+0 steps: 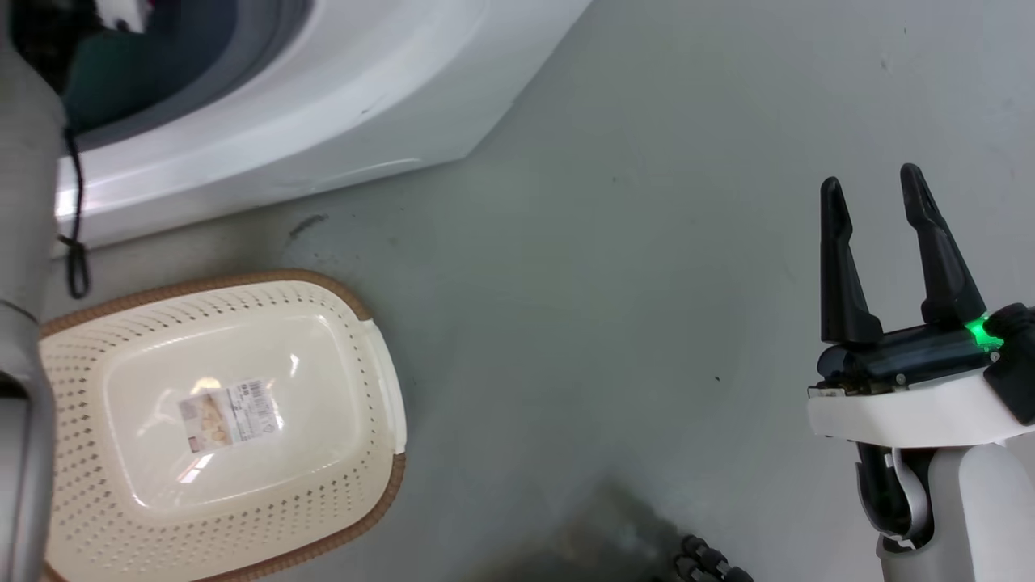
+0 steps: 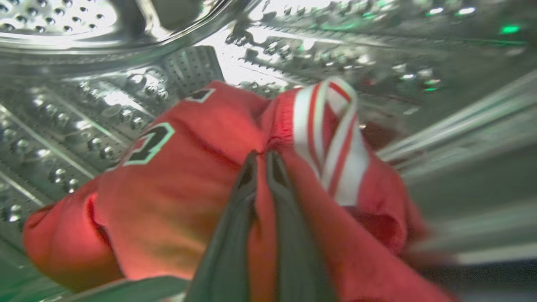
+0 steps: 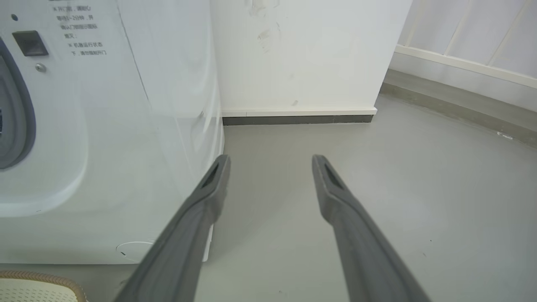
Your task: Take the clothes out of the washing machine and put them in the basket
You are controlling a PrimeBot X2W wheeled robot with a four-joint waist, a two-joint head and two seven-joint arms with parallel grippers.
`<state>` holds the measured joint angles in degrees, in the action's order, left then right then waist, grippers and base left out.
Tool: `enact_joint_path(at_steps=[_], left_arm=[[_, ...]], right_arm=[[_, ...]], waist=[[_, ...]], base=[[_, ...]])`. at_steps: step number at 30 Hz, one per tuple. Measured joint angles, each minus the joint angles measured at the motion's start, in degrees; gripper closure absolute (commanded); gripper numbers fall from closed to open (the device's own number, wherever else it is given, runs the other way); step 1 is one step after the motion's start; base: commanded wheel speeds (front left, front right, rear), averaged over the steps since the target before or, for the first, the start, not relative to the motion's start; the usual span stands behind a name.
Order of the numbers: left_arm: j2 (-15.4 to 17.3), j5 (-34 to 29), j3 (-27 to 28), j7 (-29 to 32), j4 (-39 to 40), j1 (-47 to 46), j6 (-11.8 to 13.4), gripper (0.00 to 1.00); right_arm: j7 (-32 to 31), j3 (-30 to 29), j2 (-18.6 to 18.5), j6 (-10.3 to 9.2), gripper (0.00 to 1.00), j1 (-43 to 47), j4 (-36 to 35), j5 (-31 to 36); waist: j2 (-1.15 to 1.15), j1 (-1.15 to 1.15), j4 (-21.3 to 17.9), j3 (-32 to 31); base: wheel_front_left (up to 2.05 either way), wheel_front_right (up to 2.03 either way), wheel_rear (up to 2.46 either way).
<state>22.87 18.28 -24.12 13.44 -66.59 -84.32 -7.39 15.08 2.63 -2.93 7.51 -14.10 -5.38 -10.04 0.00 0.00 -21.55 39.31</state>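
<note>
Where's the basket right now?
The basket stands on the grey floor at the lower left of the head view, close in front of the washing machine, well to the left of the open right claw.

From the head we look steeply down at the floor (image 1: 614,323), with the washer (image 1: 323,105) far left and the basket (image 1: 348,501) near left. Our left wrist camera sits inside the washer, very close to the clothes (image 2: 188,188). Our right wrist camera looks low and level across the floor toward the wall (image 3: 302,54). Head and right wrist views share the washer front, floor and basket rim.
</note>
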Motion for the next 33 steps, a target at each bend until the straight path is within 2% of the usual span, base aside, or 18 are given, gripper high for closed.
enact_joint_path(at_steps=[10,20,27,33], left_arm=[[-3.4,7.3,-5.3,-12.0,5.4,10.6,0.0,1.0],[-4.3,13.0,-9.1,-24.5,11.8,22.7,0.0,1.0],[-4.5,13.2,-9.0,-27.8,19.2,30.3,1.0,1.0],[-2.5,12.6,-8.9,-28.2,29.6,36.9,3.8,1.0]], right_arm=[[0.0,-2.0,0.1,0.0,0.0,1.3,0.6,4.3],[0.0,-2.7,0.0,0.0,0.0,5.1,2.1,7.2],[0.0,-2.6,0.0,0.0,0.0,8.2,2.9,8.7],[0.0,-2.8,0.0,0.0,0.0,10.9,3.5,9.2]], waist=[[0.0,0.0,5.6,-6.7],[0.0,0.0,11.2,-14.7],[0.0,-0.01,14.8,-20.5],[0.0,-0.01,17.2,-24.9]], base=[[0.0,0.0,0.0],[0.0,0.0,0.0],[0.0,0.0,0.0],[0.0,0.0,0.0]])
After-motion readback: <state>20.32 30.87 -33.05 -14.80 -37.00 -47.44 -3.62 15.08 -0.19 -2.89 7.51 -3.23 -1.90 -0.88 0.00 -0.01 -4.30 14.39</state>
